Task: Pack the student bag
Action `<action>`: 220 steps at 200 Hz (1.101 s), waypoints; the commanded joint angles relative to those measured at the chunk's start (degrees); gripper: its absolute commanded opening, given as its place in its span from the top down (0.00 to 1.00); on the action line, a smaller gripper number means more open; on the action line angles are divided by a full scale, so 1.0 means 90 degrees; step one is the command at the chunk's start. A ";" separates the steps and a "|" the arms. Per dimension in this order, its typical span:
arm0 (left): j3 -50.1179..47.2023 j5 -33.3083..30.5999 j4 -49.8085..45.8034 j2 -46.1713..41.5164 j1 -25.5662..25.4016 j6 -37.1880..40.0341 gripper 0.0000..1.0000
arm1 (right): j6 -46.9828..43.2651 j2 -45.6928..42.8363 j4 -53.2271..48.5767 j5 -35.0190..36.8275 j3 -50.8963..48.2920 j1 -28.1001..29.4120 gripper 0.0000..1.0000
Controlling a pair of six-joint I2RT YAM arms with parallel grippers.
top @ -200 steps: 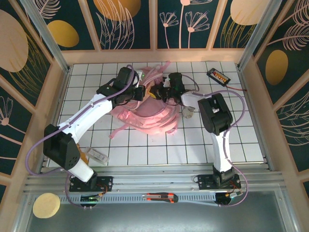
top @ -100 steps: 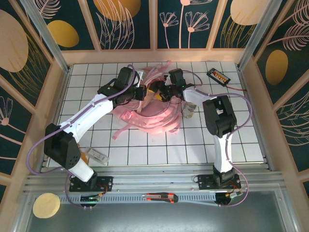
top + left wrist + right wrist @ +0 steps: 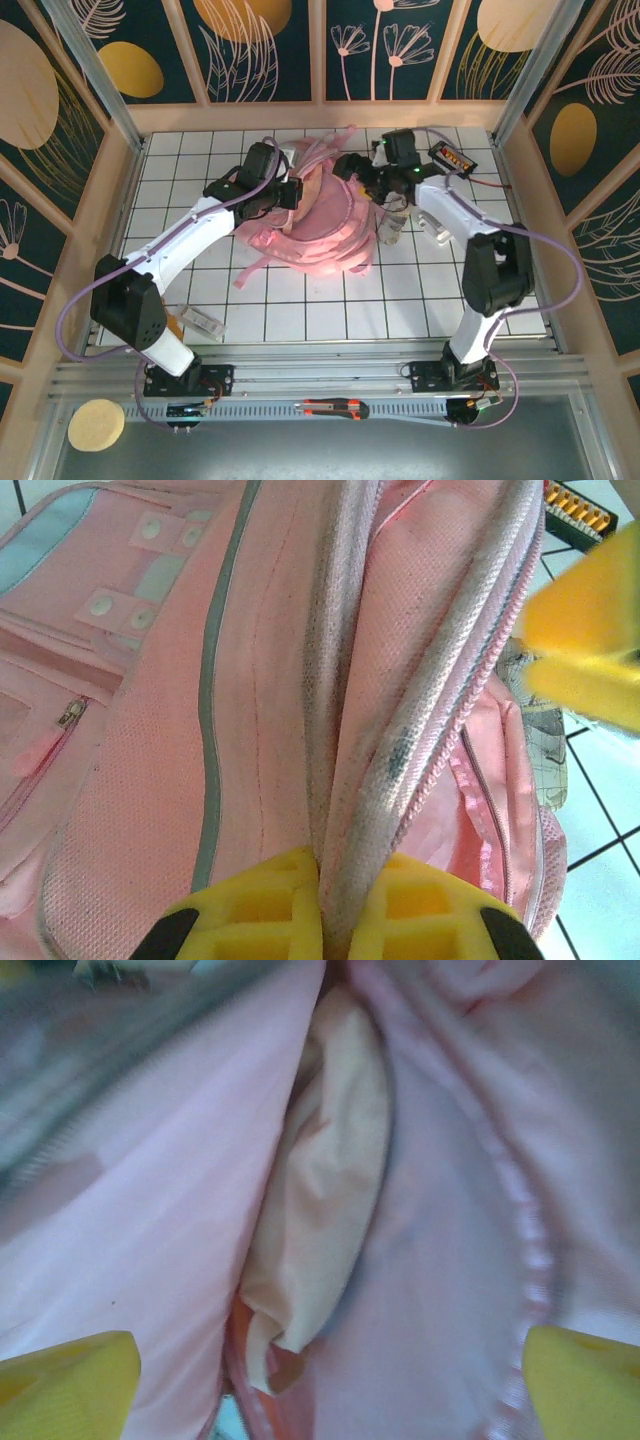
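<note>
The student bag [image 3: 315, 230], a big pink backpack, lies in the middle of the tiled table. My left gripper [image 3: 291, 193] is shut on its grey-pink zipper rim [image 3: 385, 770], the yellow fingers [image 3: 250, 910] pinching the rim at the bottom of the left wrist view. My right gripper [image 3: 352, 168] hovers at the bag's back right edge, jaws wide open with nothing held. In the right wrist view the right gripper [image 3: 328, 1365] faces pink lining [image 3: 160, 1210], and a pale cream thing [image 3: 325, 1180] lies in the fold.
A black box with orange pieces [image 3: 452, 157] sits at the back right. A grey patterned pouch [image 3: 390, 228] lies against the bag's right side. A clear small item [image 3: 205, 320] rests near the left arm's base. A utility knife [image 3: 335, 407] lies on the front rail.
My right gripper opened wide and pulled back to the right, out from over the bag's middle. The left gripper kept its hold on the rim.
</note>
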 commanded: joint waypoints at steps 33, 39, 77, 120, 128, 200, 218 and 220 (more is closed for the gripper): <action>-0.0357 -0.0233 0.0634 -0.0431 0.0200 0.0223 1.00 | -0.0674 -0.1193 -0.1959 0.1539 -0.0413 -0.1207 0.01; -0.0391 -0.0230 0.0642 -0.0460 0.0205 0.0246 1.00 | -0.0630 -0.1253 -0.2086 0.1608 -0.0505 -0.1307 0.01; -0.0539 -0.0248 0.0610 -0.0579 0.0238 0.0360 1.00 | -0.0781 -0.1208 -0.2325 0.1235 -0.0953 -0.1704 0.01; -0.0521 -0.0163 0.0431 -0.0509 0.0242 0.0496 1.00 | -0.0720 -0.0651 -0.2548 0.1496 -0.0952 -0.1419 0.01; -0.0507 -0.0161 0.0395 -0.0482 0.0242 0.0524 1.00 | -0.0688 -0.0522 -0.2516 0.1502 -0.0923 -0.1348 0.01; -0.0536 -0.0127 0.0381 -0.0495 0.0242 0.0538 1.00 | -0.0555 0.0777 -0.2485 0.1614 -0.0012 -0.0702 0.01; -0.0563 -0.0167 0.0369 -0.0539 0.0242 0.0552 1.00 | -0.0539 0.1026 -0.2494 0.1557 0.0160 -0.0663 0.01; -0.0565 -0.0177 0.0369 -0.0542 0.0242 0.0555 1.00 | -0.0539 0.1045 -0.2493 0.1547 0.0165 -0.0658 0.01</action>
